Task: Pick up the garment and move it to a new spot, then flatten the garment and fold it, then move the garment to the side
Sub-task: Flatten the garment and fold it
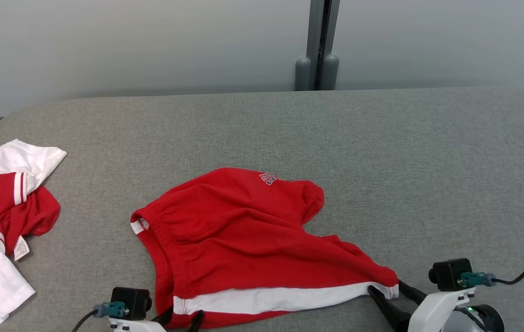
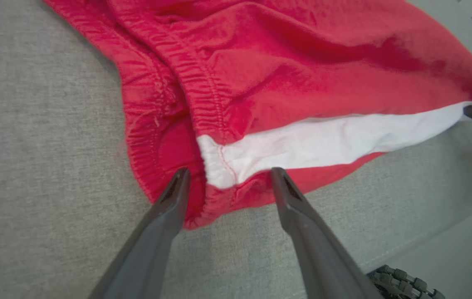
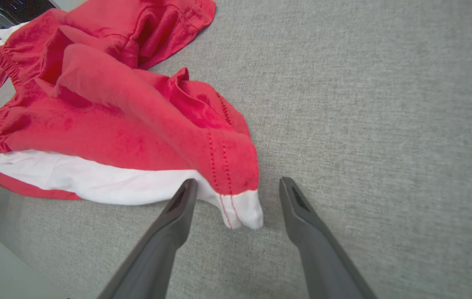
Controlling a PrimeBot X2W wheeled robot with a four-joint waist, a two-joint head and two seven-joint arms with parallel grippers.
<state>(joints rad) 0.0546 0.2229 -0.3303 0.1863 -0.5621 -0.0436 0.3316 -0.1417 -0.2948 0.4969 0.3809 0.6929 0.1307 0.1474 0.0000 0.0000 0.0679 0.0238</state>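
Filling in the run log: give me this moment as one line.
held: nothing | garment: red shorts rumpled on grey surface | left gripper: open, astride waistband corner | right gripper: open, astride hem corner

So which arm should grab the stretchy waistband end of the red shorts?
Left. The left gripper is open right at the corner of the waistband on the red shorts. The right gripper, also open, sits at the opposite hem corner.

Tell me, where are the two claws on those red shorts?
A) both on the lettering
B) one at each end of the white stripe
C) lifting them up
B: the open left claw straddles the waistband end of the white stripe, the open right claw its hem corner.
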